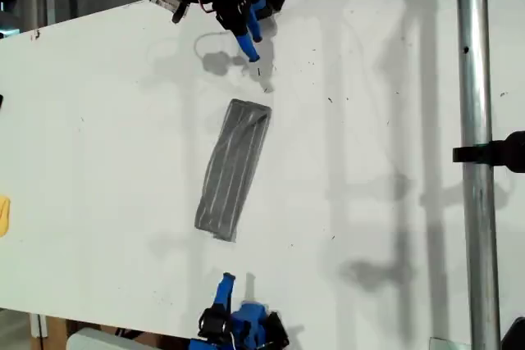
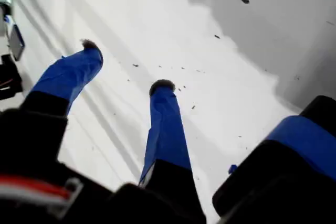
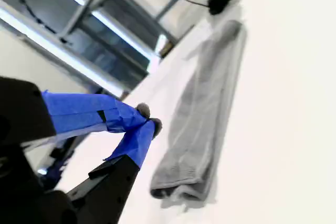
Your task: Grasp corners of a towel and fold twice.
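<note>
our first gripper [image 2: 123,66] hangs above the table with jaws spread apart; our second gripper [image 3: 148,119] hovers low, its fingertips pressed together, empty.

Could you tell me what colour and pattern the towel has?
Dark grey with narrow pale stripes; the towel shows best in the exterior view.

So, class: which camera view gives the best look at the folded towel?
The exterior view: the whole towel lies as a narrow folded strip on the white table, both ends visible. The second wrist view shows it obliquely and blurred beside my second gripper. The first wrist view shows none of it.
</note>
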Motion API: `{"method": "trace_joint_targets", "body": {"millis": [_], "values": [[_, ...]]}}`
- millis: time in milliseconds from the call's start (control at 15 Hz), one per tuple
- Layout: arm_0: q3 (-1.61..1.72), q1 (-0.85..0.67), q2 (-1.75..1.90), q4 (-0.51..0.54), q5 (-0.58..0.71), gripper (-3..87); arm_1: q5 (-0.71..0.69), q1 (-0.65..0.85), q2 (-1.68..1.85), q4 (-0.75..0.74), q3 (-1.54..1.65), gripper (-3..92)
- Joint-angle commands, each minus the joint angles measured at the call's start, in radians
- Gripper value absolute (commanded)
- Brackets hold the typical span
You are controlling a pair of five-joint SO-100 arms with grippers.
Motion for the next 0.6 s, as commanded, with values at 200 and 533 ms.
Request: {"method": "trace_joint_targets", "body": {"millis": [200,533], "values": [[0.132,0.109,0.063,-0.041,-0.123,-2.8,-0.091,0.048,-0.347,-0.192,-0.084,49.9],[0.143,0.133,0.063,-0.029,-0.147,-2.8,-0.149,0.184,-1.071,-0.462,-0.262,49.5]]}}
